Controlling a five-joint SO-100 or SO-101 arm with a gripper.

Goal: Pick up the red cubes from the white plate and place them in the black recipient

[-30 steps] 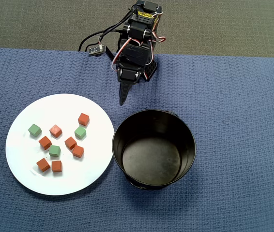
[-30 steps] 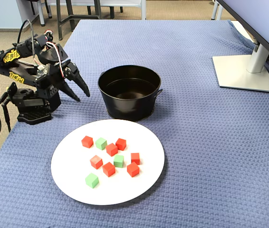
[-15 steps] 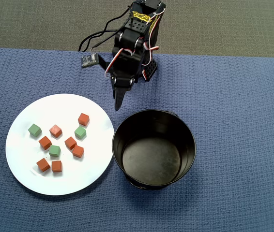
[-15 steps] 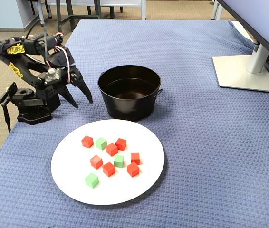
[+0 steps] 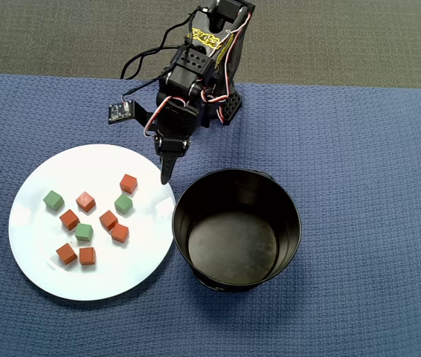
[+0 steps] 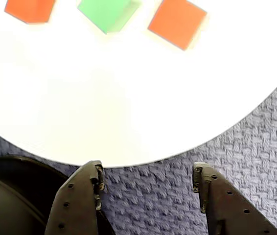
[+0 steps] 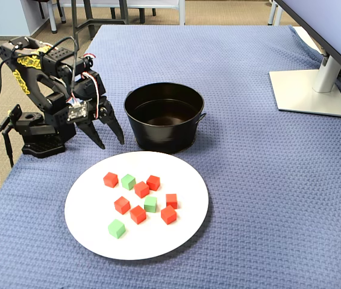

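Seven red cubes (image 5: 108,220) lie scattered on the white plate (image 5: 39,186), mixed with three green cubes (image 5: 123,204). The black bowl (image 5: 236,249) stands empty to the right of the plate. My gripper (image 5: 167,175) hangs open and empty over the blue cloth at the plate's far rim, between plate and bowl. In the wrist view the gripper (image 6: 148,177) has its fingers (image 6: 95,178) wide apart, with the plate (image 6: 128,98), two red cubes (image 6: 177,22) and a green cube (image 6: 108,13) ahead. In the fixed view the gripper (image 7: 109,139) is left of the bowl (image 7: 164,129), behind the plate (image 7: 182,174).
A blue woven cloth (image 5: 359,163) covers the table. The arm's base (image 7: 38,141) stands at the table's left edge in the fixed view. A monitor stand (image 7: 309,90) is at the far right. The bowl's edge (image 6: 11,196) shows at the lower left of the wrist view.
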